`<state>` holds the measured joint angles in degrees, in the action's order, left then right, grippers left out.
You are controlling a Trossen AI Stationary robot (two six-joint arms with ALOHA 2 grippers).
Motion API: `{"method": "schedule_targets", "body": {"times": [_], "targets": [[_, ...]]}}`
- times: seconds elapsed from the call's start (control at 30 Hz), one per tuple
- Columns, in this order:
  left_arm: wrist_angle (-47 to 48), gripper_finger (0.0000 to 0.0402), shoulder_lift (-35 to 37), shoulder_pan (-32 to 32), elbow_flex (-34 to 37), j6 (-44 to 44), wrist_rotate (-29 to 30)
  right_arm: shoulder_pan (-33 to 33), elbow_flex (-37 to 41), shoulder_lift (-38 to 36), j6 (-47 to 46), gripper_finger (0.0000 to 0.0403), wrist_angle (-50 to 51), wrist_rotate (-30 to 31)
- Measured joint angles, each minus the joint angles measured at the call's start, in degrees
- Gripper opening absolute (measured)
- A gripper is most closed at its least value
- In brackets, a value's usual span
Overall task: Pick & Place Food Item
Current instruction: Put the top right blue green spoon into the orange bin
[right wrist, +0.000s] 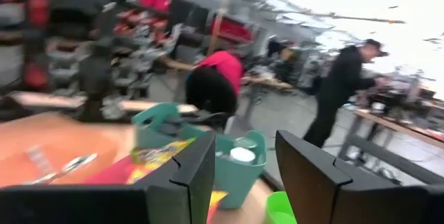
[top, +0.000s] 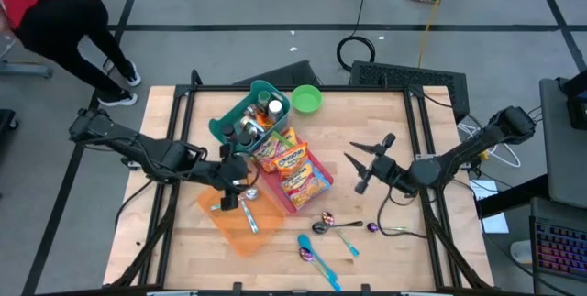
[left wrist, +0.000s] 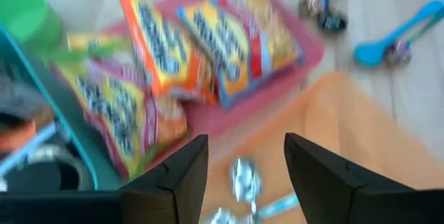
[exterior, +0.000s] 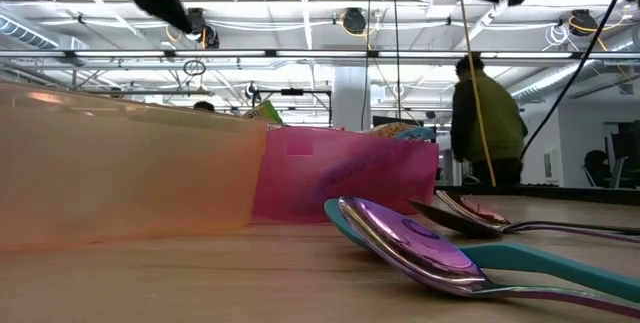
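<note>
your left pincer (top: 240, 189) hangs apart, seemingly empty, over the orange tray (top: 261, 232); drop squarely onto a packet (top: 292, 158).

left pincer (left wrist: 243, 165) open, empty | over orange tray (left wrist: 347, 123) | snack bags (left wrist: 215, 44) in pink tray (left wrist: 267, 96)

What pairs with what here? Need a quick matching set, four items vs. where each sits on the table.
Items:
1. snack bags
2. green bowl
3. left gripper
4. right gripper

Places:
A. beside the teal basket, near the table's far edge
B. in the pink tray
C. over bare wood on the table's right half, holding nothing
D. above the orange tray, over the spoons in it

Pairs: 1-B, 2-A, 3-D, 4-C
</note>
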<state>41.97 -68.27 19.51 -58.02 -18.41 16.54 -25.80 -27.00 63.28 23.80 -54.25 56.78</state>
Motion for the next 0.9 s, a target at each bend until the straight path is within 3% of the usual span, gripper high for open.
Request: {"method": "schedule_targets", "body": {"times": [0.13, 0.23, 0.33, 0.53, 0.67, 0.8, 0.9], "targets": [[-6.90, 0.0198, 0.00, 0.00, 0.00, 4.08, 1.52, -5.59, -5.37, -6.36, -9.67, 0.0141, 24.47, -1.38], [-17.74, 0.0198, 0.09, -0.06, 2.43, 9.27, 1.55, -8.55, -11.02, -9.66, -25.17, 0.0141, 46.14, -8.04], [-30.12, 0.0198, 0.03, -1.04, 8.05, 13.84, -0.61, -9.94, -13.03, -10.27, -36.61, 0.0141, 58.07, -15.41], [-39.67, 0.0198, 0.01, -4.96, 16.42, 11.50, -4.95, -14.02, -12.96, -7.44, -56.40, 0.0141, 76.56, -29.90], [-41.68, 0.0198, 0.00, -7.61, 18.05, 9.30, -4.53, -16.87, -12.90, -3.71, -69.38, 0.0141, 81.52, -32.71], [-44.61, 0.0198, 0.02, -10.11, 18.12, 9.26, -4.51, -21.15, -12.90, 0.42, -75.53, 0.0141, 82.03, -37.52], [-46.56, 0.0198, 0.02, -11.42, 18.12, 9.24, -4.49, -24.81, -12.90, 3.47, -81.15, 0.0141, 85.14, -37.80]]}}
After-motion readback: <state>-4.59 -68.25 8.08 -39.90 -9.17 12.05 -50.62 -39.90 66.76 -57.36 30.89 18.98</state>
